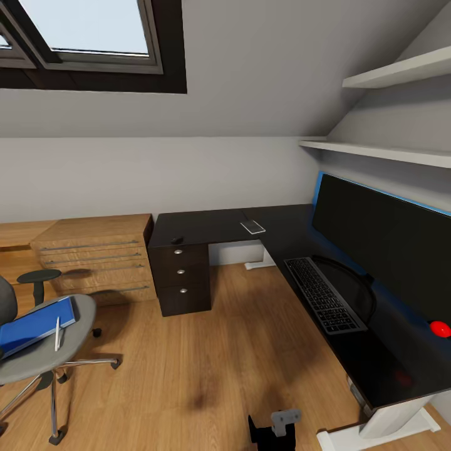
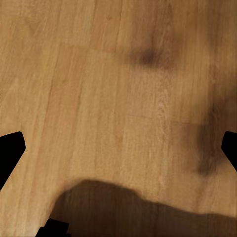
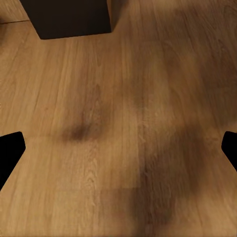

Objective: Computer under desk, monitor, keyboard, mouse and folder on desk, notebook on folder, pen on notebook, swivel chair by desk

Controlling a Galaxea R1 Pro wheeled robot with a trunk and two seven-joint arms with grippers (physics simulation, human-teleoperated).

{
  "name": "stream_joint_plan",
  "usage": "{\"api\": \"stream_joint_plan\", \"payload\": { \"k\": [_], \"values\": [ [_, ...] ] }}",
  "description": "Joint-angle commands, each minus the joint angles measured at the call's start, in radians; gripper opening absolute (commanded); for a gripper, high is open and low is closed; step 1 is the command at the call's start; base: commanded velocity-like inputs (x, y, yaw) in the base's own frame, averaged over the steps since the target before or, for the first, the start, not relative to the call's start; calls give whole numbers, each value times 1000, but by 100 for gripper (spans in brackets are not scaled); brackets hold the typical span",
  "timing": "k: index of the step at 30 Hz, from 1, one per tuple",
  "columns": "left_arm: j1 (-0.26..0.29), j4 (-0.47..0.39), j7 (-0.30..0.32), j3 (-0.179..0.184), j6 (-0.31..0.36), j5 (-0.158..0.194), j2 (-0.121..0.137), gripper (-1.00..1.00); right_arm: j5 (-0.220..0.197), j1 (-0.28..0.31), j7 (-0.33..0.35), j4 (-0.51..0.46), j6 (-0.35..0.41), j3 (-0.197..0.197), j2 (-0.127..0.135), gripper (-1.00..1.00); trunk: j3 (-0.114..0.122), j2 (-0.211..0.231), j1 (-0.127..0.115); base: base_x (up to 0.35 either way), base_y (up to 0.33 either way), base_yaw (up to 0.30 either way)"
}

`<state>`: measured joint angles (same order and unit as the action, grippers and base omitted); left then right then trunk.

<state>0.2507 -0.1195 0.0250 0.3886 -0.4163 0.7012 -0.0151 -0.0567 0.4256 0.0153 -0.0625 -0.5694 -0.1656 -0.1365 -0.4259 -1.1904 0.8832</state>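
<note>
The long black L-shaped desk (image 1: 207,228) fills the right and back of the head view. On its right wing stands the wide black monitor (image 1: 382,244), with the dark keyboard (image 1: 322,294) lying in front of it. The small dark mouse (image 1: 177,239) sits on the back wing above the drawer unit (image 1: 181,279), and a thin flat notebook (image 1: 253,227) lies near the corner. At lower left the grey swivel chair (image 1: 50,357) carries the blue folder (image 1: 31,327), with the light pen (image 1: 57,333) on it. The computer is out of view. My left gripper (image 2: 118,148) and right gripper (image 3: 118,148) are open and empty over the wood floor.
A light wooden dresser (image 1: 94,257) stands left of the drawer unit. White shelves (image 1: 388,151) hang above the monitor. A red round thing (image 1: 440,328) lies on the desk's right edge. Bare plank floor (image 1: 207,363) spreads between chair and desk. A dark part of my body (image 1: 275,429) shows low.
</note>
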Motion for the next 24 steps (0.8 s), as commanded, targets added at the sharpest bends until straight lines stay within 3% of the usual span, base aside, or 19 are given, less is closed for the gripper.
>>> {"api": "stream_joint_plan", "payload": {
  "k": [1, 11, 24],
  "values": [
    [1, 1, 3, 7, -4, 11, 0, 100, -6, 1, 2, 1, -4, -5, 0, 100, -1, -1, 0, 0, 0, 0],
    [1, 1, 4, 7, -4, 10, 0, 100, -5, 1, 1, 1, -5, -5, 1, 100, -8, -1, 0, 257, 0, 225],
    [1, 1, 4, 7, -3, 11, -2, 100, -5, 1, 1, 1, -7, -6, 4, 100, -18, -1, 0, 35, 0, 238]
  ]
}}
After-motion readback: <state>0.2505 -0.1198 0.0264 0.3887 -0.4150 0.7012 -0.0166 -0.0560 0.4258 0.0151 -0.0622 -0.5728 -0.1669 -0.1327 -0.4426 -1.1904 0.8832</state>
